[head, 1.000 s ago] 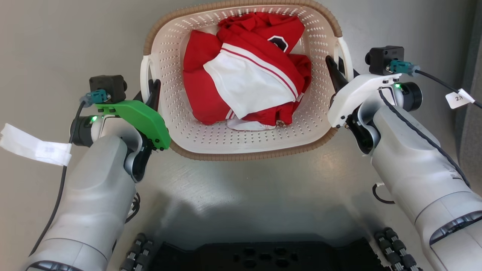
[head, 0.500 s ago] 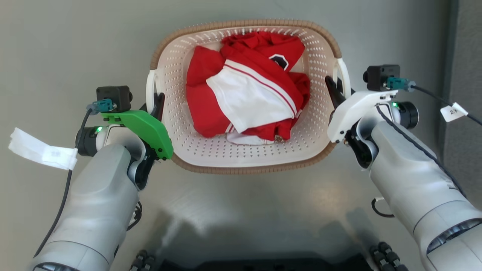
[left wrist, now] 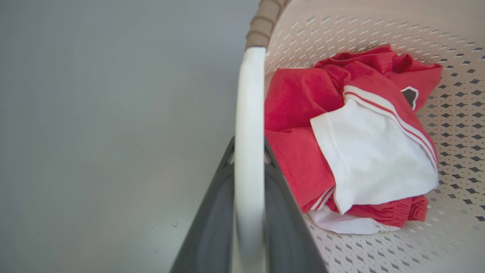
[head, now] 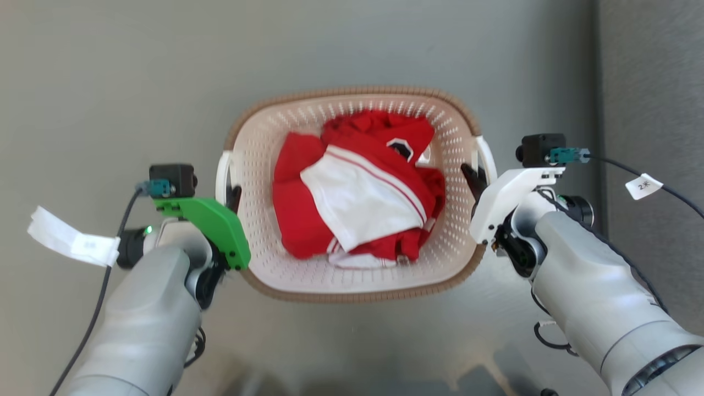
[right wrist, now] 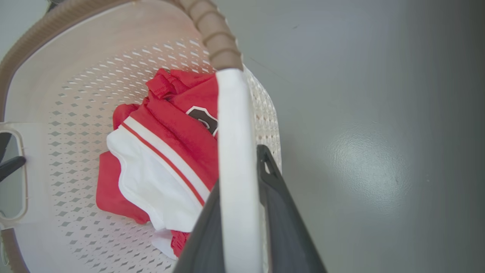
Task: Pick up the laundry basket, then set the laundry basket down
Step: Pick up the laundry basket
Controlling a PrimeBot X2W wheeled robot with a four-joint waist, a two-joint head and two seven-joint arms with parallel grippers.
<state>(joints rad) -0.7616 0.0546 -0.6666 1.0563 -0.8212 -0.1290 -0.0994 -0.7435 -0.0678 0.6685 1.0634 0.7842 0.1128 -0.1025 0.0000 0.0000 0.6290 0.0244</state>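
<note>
The laundry basket (head: 258, 137), cream-white and perforated with a brown rim, sits centred between my arms and holds red and white clothes (head: 357, 203). My left gripper (head: 235, 192) is shut on the basket's white left handle (head: 221, 176). In the left wrist view that handle (left wrist: 248, 113) runs between the dark fingers (left wrist: 212, 220) of the left gripper (left wrist: 248, 146). My right gripper (head: 472, 175) is shut on the right handle (head: 487, 159). In the right wrist view the handle (right wrist: 231, 132) passes through the right gripper (right wrist: 240, 163). Whether the basket touches the floor cannot be told.
Smooth grey floor (head: 110, 82) surrounds the basket. A darker grey strip (head: 649, 82) runs down the right side. White tags hang from the left wrist cable (head: 71, 239) and the right wrist cable (head: 643, 186).
The whole head picture has shifted, so the camera moved; my base has dropped out at the bottom and the dark strip at right is wider. Both grippers stay shut on the handles.
</note>
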